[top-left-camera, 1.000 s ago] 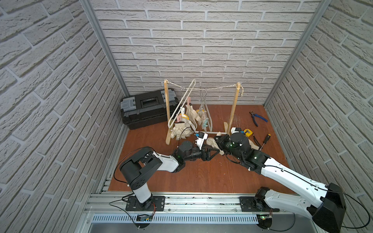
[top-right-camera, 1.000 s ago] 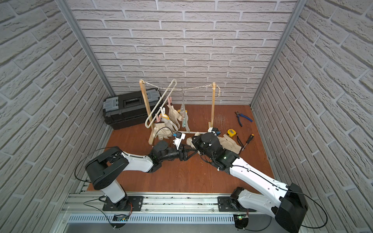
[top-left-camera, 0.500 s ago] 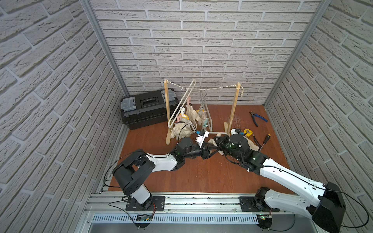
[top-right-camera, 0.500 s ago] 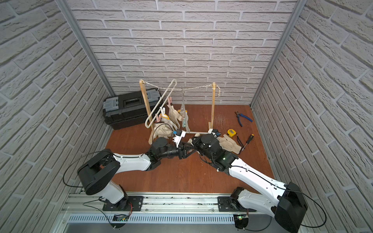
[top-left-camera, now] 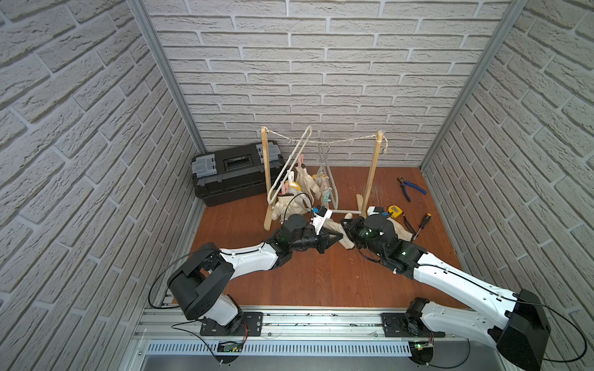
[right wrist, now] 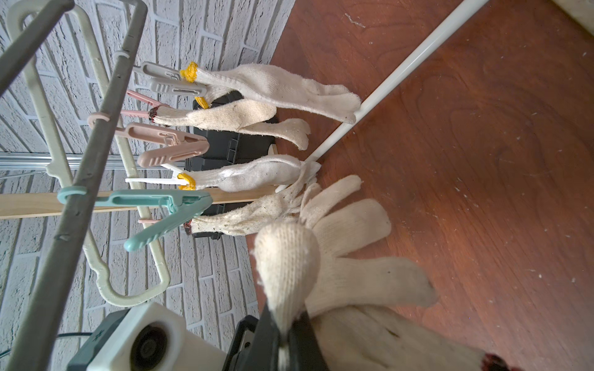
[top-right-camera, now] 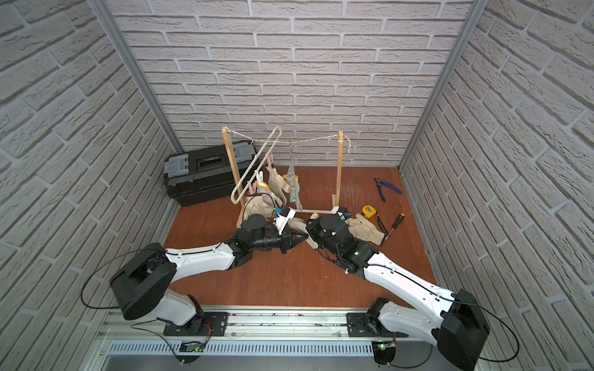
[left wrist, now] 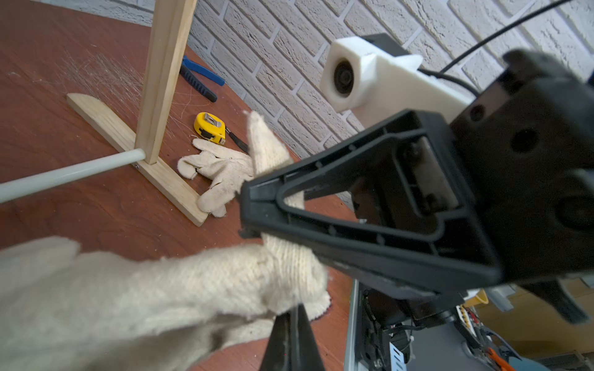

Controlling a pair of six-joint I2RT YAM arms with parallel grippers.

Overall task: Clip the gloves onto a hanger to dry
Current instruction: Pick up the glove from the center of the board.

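An off-white glove [top-left-camera: 334, 227] hangs low over the floor between both grippers. My right gripper [right wrist: 283, 324] is shut on one of its fingers [right wrist: 286, 257], which sticks out past the jaws. My left gripper [left wrist: 297, 308] is shut on the glove's [left wrist: 193, 279] edge, tip to tip with the right gripper [top-left-camera: 345, 233]. Several gloves [right wrist: 273, 83] hang clipped on a white hanger [top-left-camera: 291, 167]. Beside it, a grey hanger [right wrist: 80, 180] carries an empty teal clip [right wrist: 167, 208]. Another glove [top-right-camera: 364, 228] lies on the floor behind my right arm.
The hangers hang from a string between two wooden posts [top-left-camera: 265, 180] joined low down by a white bar [top-left-camera: 347, 211]. A black toolbox [top-left-camera: 234, 172] sits back left. Blue pliers [top-left-camera: 411, 186], a yellow tape measure [top-left-camera: 394, 210] and a screwdriver [top-left-camera: 421, 225] lie at the right.
My left gripper stayed beside the right gripper and closed from open onto the glove. The right gripper kept its hold and barely moved.
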